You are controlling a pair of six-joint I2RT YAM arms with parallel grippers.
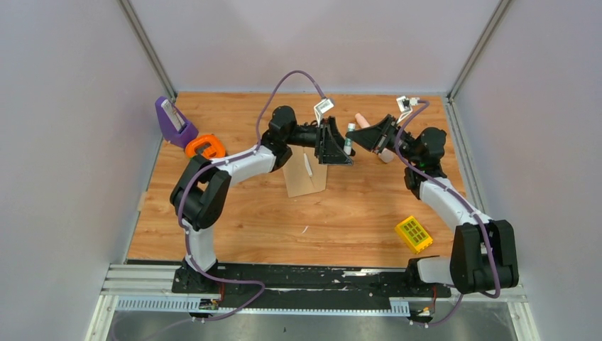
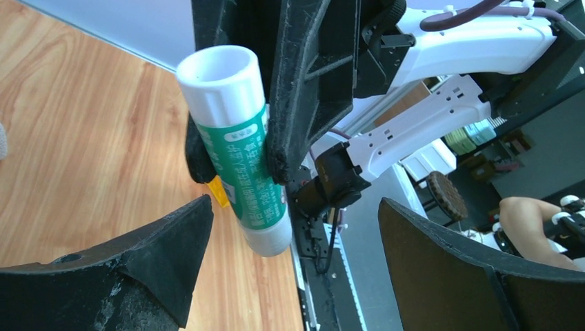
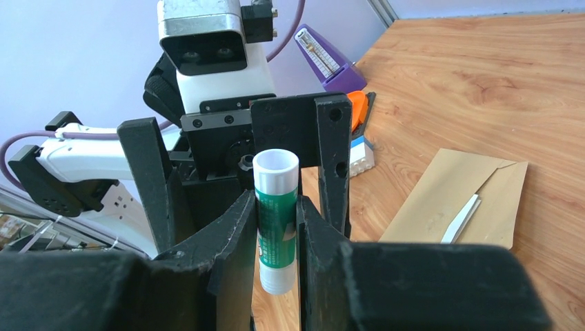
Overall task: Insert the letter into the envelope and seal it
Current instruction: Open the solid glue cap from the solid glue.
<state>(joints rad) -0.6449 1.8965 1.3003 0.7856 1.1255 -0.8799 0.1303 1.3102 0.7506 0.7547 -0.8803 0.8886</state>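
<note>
My right gripper (image 3: 276, 201) is shut on a green-and-white glue stick (image 3: 276, 227) and holds it upright above the table. It also shows in the top view (image 1: 349, 136). My left gripper (image 1: 334, 145) is open, its fingers (image 2: 145, 265) spread on either side of the stick (image 2: 241, 152) without touching it. The tan envelope (image 1: 305, 176) lies flat on the wood below the left arm, and also shows in the right wrist view (image 3: 441, 196). A narrow pale strip (image 3: 461, 219) shows at its opening. The rest of the letter is hidden.
A purple metronome (image 1: 170, 121) and an orange tape roll (image 1: 204, 147) stand at the back left. A yellow block (image 1: 414, 234) lies near the right arm. A pink object (image 1: 362, 121) sits behind the grippers. A small white scrap (image 1: 304, 229) lies in front of the envelope.
</note>
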